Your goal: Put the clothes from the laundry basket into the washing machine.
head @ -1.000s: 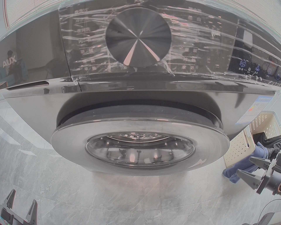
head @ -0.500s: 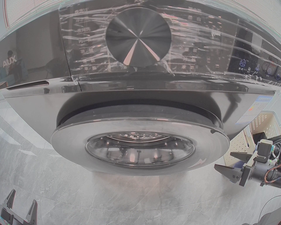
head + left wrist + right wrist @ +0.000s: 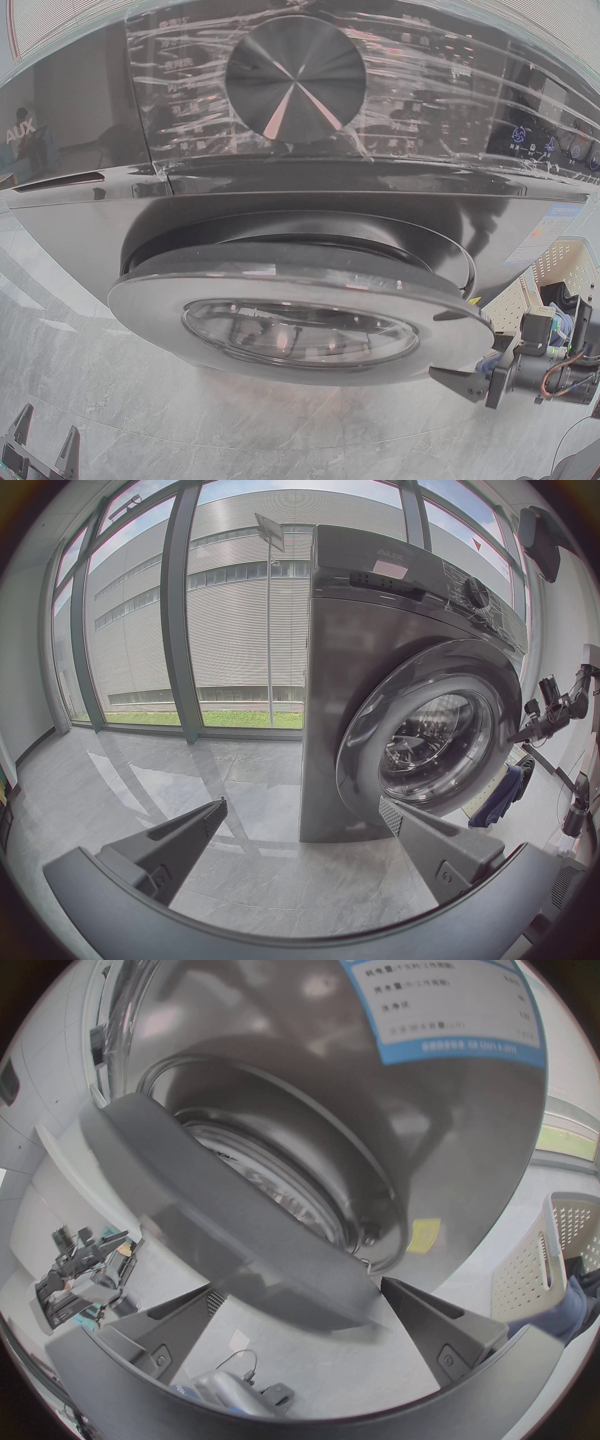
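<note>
Both released: my left end effector (image 3: pixel 49 420) hangs low before the washing machine (image 3: pixel 81 237); my right end effector (image 3: pixel 300 1288) straddles the ajar door (image 3: pixel 300 294) at its right rim. Just right of the machine, a blue garment (image 3: pixel 500 795) drapes over the laundry basket (image 3: pixel 556 262).

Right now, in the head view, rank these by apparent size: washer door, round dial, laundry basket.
1. washer door, largest by far
2. round dial
3. laundry basket, smallest, but cut off at the picture's edge

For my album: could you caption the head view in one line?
Right tool straddles the edge of the ajar washer door, basket alongside.
</note>
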